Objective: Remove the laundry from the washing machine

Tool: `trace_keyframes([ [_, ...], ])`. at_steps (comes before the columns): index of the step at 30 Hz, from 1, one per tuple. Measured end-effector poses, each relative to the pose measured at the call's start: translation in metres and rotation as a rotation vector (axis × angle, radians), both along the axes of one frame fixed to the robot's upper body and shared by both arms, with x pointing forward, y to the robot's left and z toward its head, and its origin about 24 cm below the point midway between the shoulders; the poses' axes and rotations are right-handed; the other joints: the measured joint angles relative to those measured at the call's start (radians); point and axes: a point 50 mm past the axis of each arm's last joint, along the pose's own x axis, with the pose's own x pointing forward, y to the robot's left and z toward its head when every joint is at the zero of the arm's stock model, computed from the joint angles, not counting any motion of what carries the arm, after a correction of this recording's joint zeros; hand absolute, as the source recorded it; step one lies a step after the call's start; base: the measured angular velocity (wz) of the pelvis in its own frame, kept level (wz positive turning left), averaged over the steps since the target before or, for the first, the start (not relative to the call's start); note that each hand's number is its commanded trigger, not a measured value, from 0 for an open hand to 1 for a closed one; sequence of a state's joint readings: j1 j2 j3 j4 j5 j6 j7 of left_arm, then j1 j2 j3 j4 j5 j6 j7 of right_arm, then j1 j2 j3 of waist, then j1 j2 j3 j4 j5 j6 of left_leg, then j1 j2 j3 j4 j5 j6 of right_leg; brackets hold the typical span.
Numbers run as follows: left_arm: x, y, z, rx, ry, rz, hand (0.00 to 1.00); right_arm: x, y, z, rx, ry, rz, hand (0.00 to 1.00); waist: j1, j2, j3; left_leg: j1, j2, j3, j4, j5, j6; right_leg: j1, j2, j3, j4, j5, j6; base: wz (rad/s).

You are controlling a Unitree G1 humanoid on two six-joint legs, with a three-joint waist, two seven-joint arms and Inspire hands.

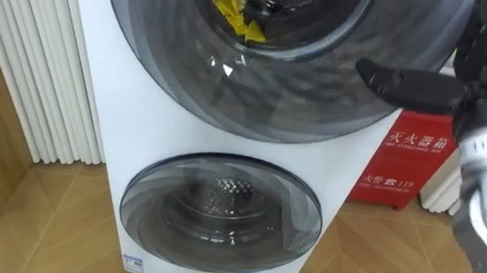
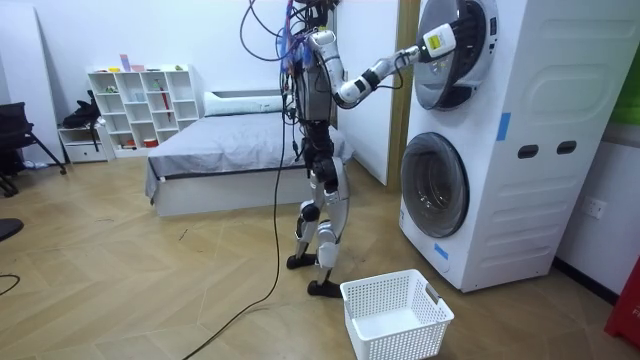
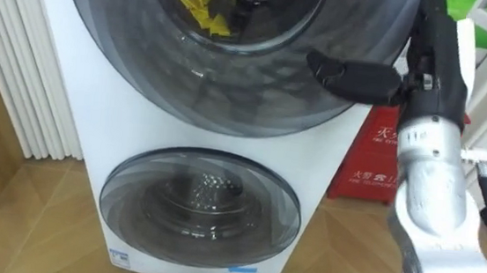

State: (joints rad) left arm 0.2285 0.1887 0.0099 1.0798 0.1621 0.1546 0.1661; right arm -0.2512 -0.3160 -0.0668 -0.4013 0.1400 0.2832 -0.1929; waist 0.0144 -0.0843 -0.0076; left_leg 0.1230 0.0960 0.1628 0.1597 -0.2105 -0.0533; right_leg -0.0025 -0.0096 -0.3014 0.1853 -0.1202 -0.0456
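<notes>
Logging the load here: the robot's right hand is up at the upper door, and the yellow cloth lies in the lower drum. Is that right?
Not quite. The left eye view shows the yellow cloth behind the upper door, not in the lower drum, which shows bare metal. The right hand is indeed up at the upper door.

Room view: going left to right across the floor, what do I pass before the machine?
Black chair → white shelf → bed → laundry basket → washing machine.
</notes>
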Motion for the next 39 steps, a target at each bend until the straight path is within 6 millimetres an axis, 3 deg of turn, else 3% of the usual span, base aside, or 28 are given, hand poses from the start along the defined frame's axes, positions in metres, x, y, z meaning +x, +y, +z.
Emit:
trace_keyframes([
  [5,0.001,0.001,0.000,-0.003,-0.011,-0.006,0.00,-0.018,0.001,0.002,0.006,-0.017,0.062,0.00,-0.020,0.000,-0.0007,-0.010,0.000,0.008,0.002,0.000,0.000,-0.008,-0.004,0.003,0.003,0.000,0.001,0.02],
  [12,0.001,0.003,0.001,-0.022,-0.036,-0.003,0.00,-0.025,0.010,0.011,-0.024,-0.052,0.166,0.00,-0.048,0.001,-0.0016,-0.009,0.002,0.040,0.003,0.000,0.000,-0.024,-0.002,0.027,0.020,0.000,-0.001,-0.09],
  [16,0.001,0.003,0.001,-0.029,-0.041,-0.007,0.00,-0.027,0.013,0.014,-0.033,-0.064,0.196,0.00,-0.057,0.002,-0.0081,-0.008,0.003,0.042,0.003,0.000,0.000,-0.023,-0.001,0.026,0.020,0.001,-0.003,0.00],
  [39,0.005,0.005,0.002,-0.045,-0.066,-0.038,0.00,-0.035,0.020,0.018,-0.043,-0.131,0.375,0.00,-0.064,0.002,-0.0076,-0.001,0.016,0.057,0.002,0.000,-0.003,-0.025,0.012,0.041,0.019,0.010,-0.017,-0.02],
])
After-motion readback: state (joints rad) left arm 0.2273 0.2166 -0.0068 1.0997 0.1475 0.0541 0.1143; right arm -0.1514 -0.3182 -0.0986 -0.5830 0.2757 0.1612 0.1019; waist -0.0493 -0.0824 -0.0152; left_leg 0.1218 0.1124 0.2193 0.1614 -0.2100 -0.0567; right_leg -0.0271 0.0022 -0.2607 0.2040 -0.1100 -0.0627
